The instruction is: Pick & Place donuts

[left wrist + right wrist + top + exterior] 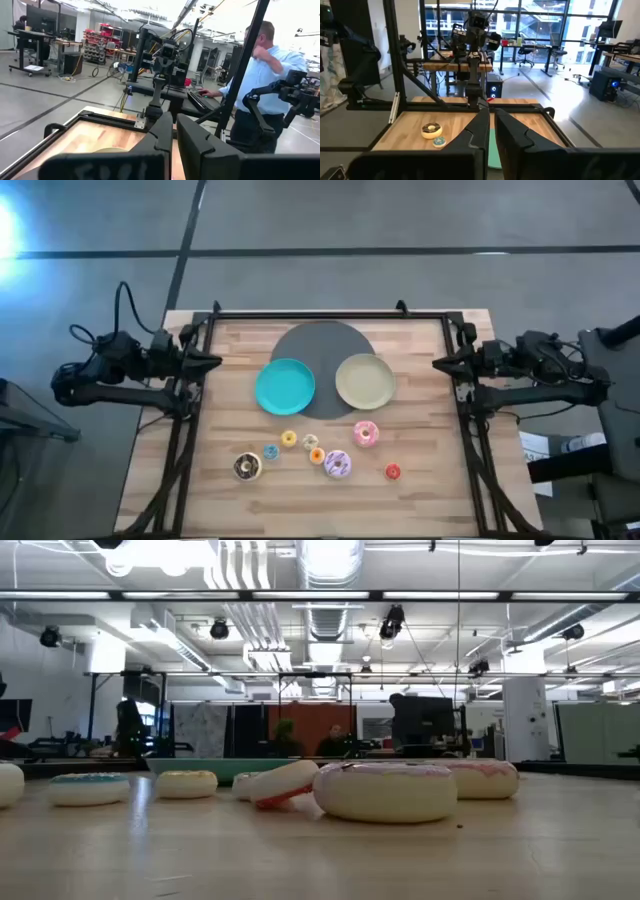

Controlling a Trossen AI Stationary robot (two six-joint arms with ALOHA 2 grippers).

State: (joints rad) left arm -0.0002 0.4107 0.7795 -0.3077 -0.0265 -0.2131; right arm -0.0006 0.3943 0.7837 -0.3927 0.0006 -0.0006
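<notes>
Wooden slatted tabletop [420,500] is shown carrying a dark round mat [322,345], on which a teal round plate [285,386] and a beige round plate [365,380] are set. Eight small toy ring donuts [338,464] are scattered on the wood near the mat. The left gripper [214,361] and right gripper [440,363] are parked well apart from the mat, fingers pressed together, nothing grasped.

8 toy ring donuts [337,465] flat on the table's near half, loosely clustered, red one apart.
</notes>
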